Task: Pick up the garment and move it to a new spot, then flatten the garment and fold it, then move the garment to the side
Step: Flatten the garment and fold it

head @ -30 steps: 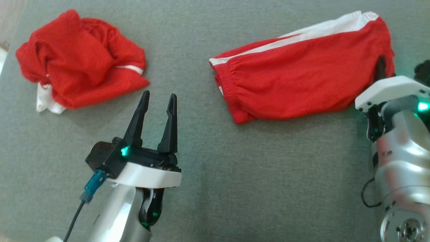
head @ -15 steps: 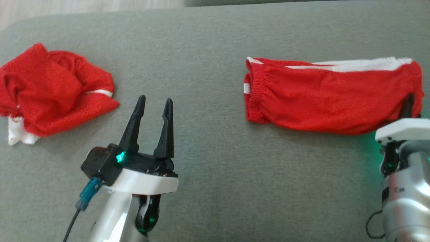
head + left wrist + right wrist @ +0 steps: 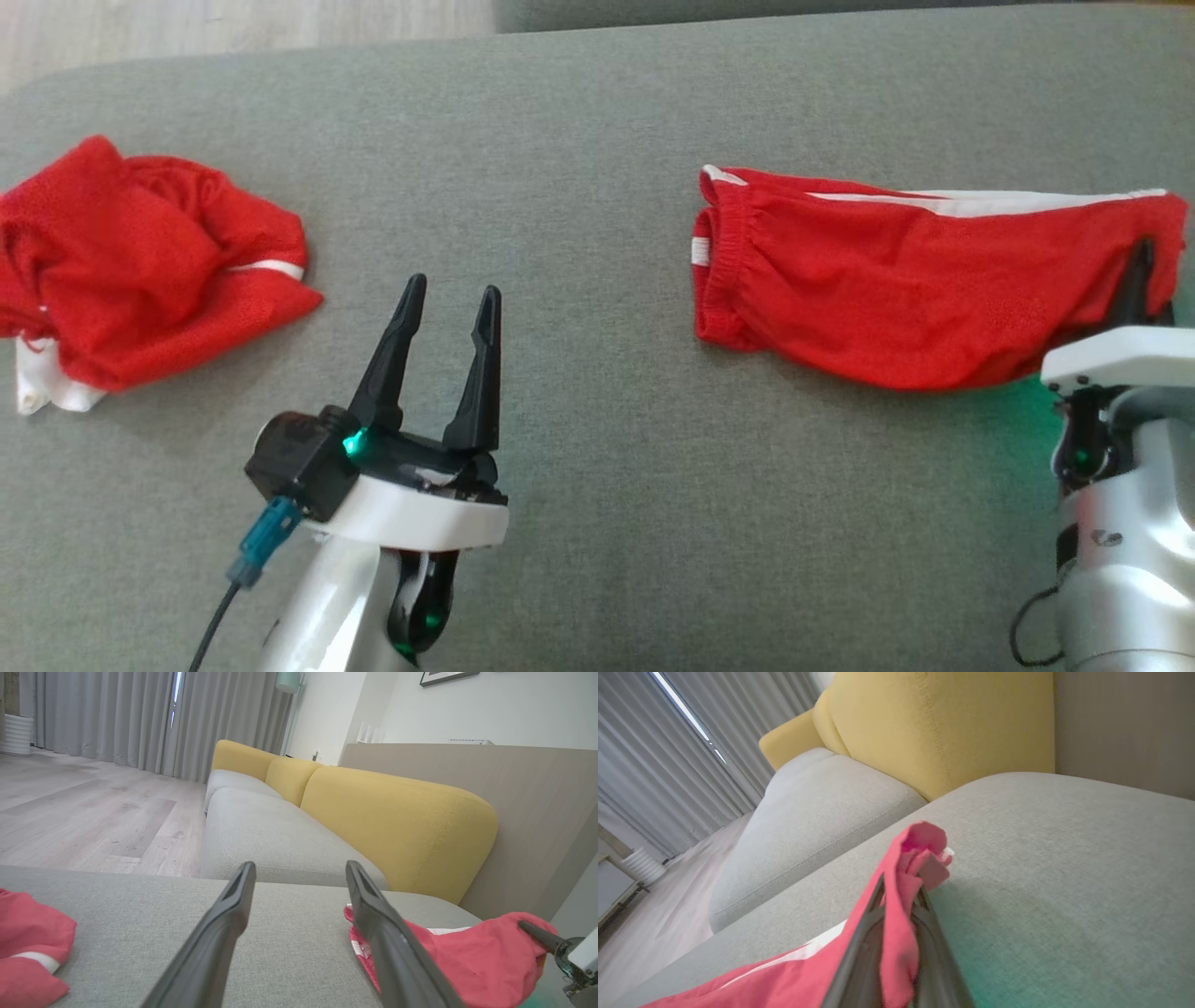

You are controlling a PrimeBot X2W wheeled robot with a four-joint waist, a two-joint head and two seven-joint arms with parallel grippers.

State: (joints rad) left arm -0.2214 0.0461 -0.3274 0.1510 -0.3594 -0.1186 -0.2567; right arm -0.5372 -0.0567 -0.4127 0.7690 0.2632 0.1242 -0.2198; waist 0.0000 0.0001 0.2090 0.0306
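The garment (image 3: pixel 915 289) is a pair of red shorts with a white side stripe, lying stretched out on the right of the grey cushion (image 3: pixel 597 140). My right gripper (image 3: pixel 1137 275) is shut on its right end. In the right wrist view the red cloth (image 3: pixel 901 933) is pinched between the dark fingers (image 3: pixel 936 933) and bunches above the tips. My left gripper (image 3: pixel 451 294) hovers open over bare cushion at centre left, holding nothing. Past its right finger (image 3: pixel 387 938) the garment (image 3: pixel 467 961) shows again.
A second red garment (image 3: pixel 140 271) lies crumpled at the cushion's left edge, and its cloth (image 3: pixel 28 947) shows at the lower left of the left wrist view. Beyond the far edge are a sofa with yellow backs (image 3: pixel 397 821), wooden floor (image 3: pixel 70 812) and a wall panel (image 3: pixel 537 812).
The head view has shifted, so both garments sit differently in it. The held garment now lies straighter and more stretched out. The right gripper keeps its grip and the left stays open.
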